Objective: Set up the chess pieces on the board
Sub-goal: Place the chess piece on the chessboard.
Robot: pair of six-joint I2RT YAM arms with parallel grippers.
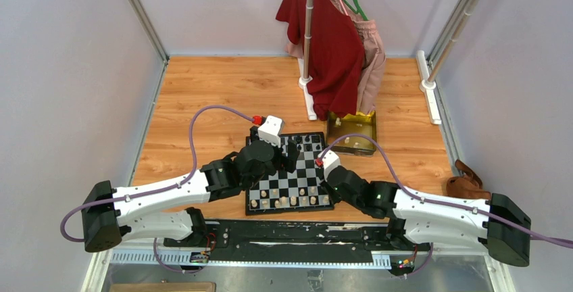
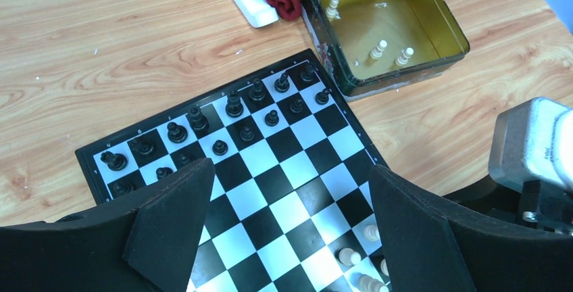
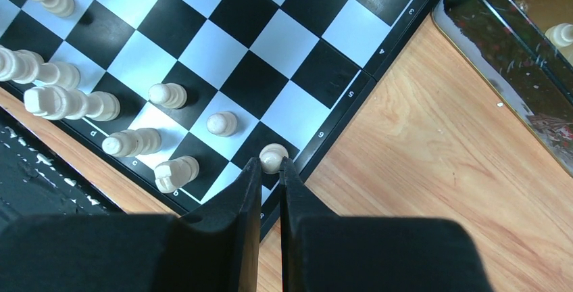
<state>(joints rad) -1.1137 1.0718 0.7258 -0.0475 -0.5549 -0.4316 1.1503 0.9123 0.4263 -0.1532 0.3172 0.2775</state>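
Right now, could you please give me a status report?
Left end effector open over the board. Right end effector shut on a cream pawn at board edge. Three cream pieces in tin.

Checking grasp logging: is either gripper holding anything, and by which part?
Right gripper pinches a cream pawn by its head. Left gripper is open, holding nothing.

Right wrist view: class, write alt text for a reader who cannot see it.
The right gripper pinches a cream pawn at the edge of the chessboard. Other cream pieces stand on nearby squares, and a gold tin sits beside it.
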